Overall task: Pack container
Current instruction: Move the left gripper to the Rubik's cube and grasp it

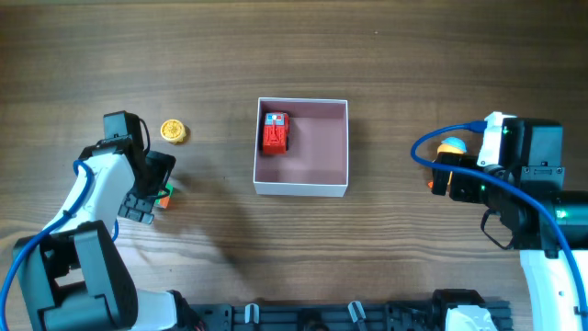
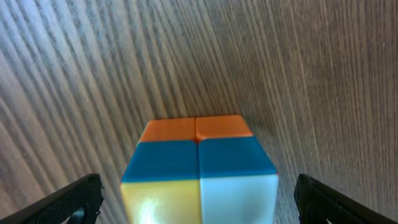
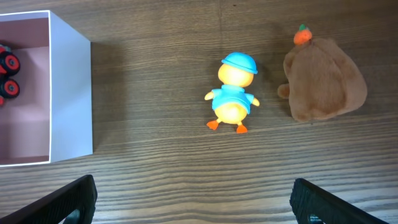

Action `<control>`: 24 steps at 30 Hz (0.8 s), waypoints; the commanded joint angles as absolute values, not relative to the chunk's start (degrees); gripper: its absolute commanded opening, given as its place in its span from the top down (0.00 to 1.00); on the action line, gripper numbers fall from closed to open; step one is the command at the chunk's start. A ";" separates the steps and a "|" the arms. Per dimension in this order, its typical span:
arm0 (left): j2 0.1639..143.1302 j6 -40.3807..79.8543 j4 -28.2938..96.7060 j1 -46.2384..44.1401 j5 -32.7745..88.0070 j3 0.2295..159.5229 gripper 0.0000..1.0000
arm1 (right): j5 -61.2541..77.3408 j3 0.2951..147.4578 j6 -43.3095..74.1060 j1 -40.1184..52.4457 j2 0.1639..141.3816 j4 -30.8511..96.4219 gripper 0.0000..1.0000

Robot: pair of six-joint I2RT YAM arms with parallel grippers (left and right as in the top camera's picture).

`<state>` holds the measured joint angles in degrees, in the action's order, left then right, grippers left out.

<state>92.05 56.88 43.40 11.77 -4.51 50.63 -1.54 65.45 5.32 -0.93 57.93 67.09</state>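
Observation:
The container (image 1: pixel 301 189), a square white-walled box with a pink inside, stands mid-table with a red toy car (image 1: pixel 275 133) in its left part. Its white wall (image 3: pixel 69 93) also shows in the right wrist view. My left gripper (image 2: pixel 199 202) is open around a colour cube (image 2: pixel 199 165) that rests on the table, with a gap on each side. In the overhead view this gripper (image 1: pixel 158 188) is left of the container. My right gripper (image 3: pixel 194 199) is open and empty above bare wood. A yellow duck toy with a blue cap (image 3: pixel 232 93) lies just beyond it.
A brown plush (image 3: pixel 323 78) with an orange top lies right of the duck. A small round yellow toy (image 1: pixel 174 131) sits on the table between the left arm and the container. The car's wheels (image 3: pixel 7 74) show inside the box.

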 commanded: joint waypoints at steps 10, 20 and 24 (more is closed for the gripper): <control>92.60 57.23 43.48 12.16 -5.80 50.24 0.31 | -1.26 66.87 6.04 -0.71 57.52 67.40 0.00; 92.60 57.23 44.36 12.16 -5.80 50.24 0.51 | -1.26 66.85 6.02 -0.71 57.52 67.37 0.00; 92.60 57.23 44.36 12.16 -5.80 50.24 0.60 | -1.26 66.85 6.04 -0.71 57.52 67.42 0.00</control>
<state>92.05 56.82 44.10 11.75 -4.82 50.61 -1.54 65.45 5.34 -0.95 57.93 67.31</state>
